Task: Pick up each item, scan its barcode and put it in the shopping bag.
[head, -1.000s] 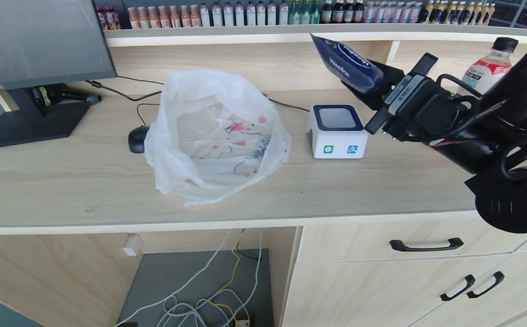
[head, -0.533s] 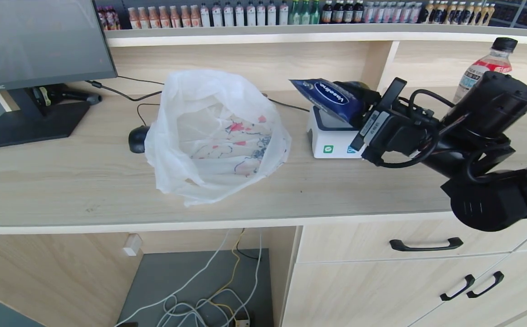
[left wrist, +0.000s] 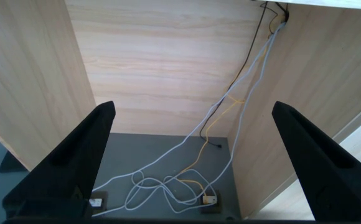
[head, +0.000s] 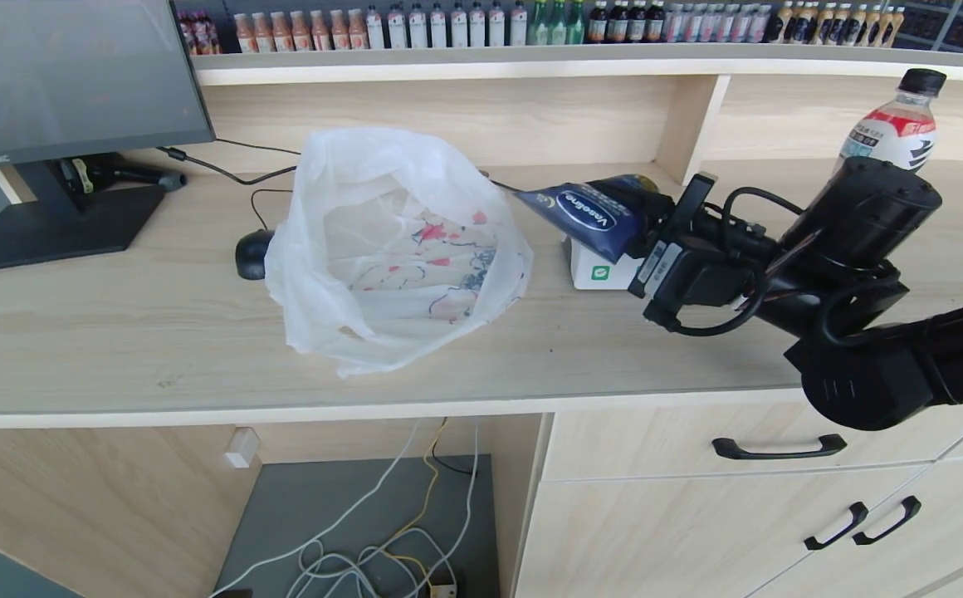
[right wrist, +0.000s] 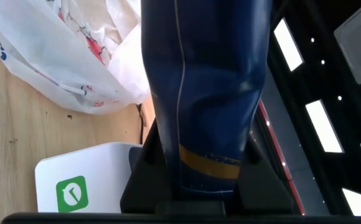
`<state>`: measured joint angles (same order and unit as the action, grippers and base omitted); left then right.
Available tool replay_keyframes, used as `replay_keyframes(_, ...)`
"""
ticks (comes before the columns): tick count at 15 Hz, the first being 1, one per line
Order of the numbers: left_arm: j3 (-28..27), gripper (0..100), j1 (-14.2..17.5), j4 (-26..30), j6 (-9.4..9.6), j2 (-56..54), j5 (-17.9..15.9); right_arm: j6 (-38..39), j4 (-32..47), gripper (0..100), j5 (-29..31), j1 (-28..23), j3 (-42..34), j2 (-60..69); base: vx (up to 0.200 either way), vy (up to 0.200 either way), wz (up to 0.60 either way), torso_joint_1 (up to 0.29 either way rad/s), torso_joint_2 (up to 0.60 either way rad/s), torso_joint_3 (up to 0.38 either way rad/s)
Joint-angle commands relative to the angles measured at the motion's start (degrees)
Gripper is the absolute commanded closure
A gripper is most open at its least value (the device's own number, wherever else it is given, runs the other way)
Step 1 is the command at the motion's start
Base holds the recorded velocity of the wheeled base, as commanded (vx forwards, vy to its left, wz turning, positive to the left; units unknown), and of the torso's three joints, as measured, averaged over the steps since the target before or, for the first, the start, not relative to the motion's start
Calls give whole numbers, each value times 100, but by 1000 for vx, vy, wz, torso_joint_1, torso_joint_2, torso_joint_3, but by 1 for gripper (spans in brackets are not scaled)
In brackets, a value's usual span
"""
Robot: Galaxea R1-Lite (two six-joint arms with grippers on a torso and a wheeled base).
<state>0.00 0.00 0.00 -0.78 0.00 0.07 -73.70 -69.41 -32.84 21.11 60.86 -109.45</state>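
My right gripper point(head: 646, 208) is shut on a dark blue tube point(head: 588, 213), holding it nearly level just above the white barcode scanner point(head: 602, 270), its tip pointing toward the shopping bag point(head: 394, 241). The right wrist view has the blue tube point(right wrist: 205, 87) between the fingers, the scanner point(right wrist: 81, 186) below it and the bag point(right wrist: 87, 56) beyond. The white plastic bag stands open at mid counter. A bottle with a red and white label point(head: 892, 124) stands at the back right. My left gripper point(left wrist: 193, 155) hangs open below the counter, over a tangle of cables point(left wrist: 168, 186).
A monitor on a black stand point(head: 58, 124) fills the back left, with a black mouse point(head: 251, 253) and cables beside the bag. A raised shelf point(head: 531, 58) with rows of bottles runs behind the counter. Drawers with black handles point(head: 780, 448) sit under the counter's right half.
The right arm has come down and to the left with the tube, from above and right of the scanner to right over it, and the tube has tipped from a slant to nearly level.
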Motion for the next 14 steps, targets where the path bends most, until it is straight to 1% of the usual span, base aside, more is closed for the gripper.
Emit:
replay_keyframes(1,0,0,0,0,-1,9,1,-4,-2,100,-3,7,-4,-6,0,0,0,0,0,0)
replay_keyframes(14,0,0,0,0,-1,9,1,-21,-2,100,15,-2,5,2,0,0,0,0,0,0)
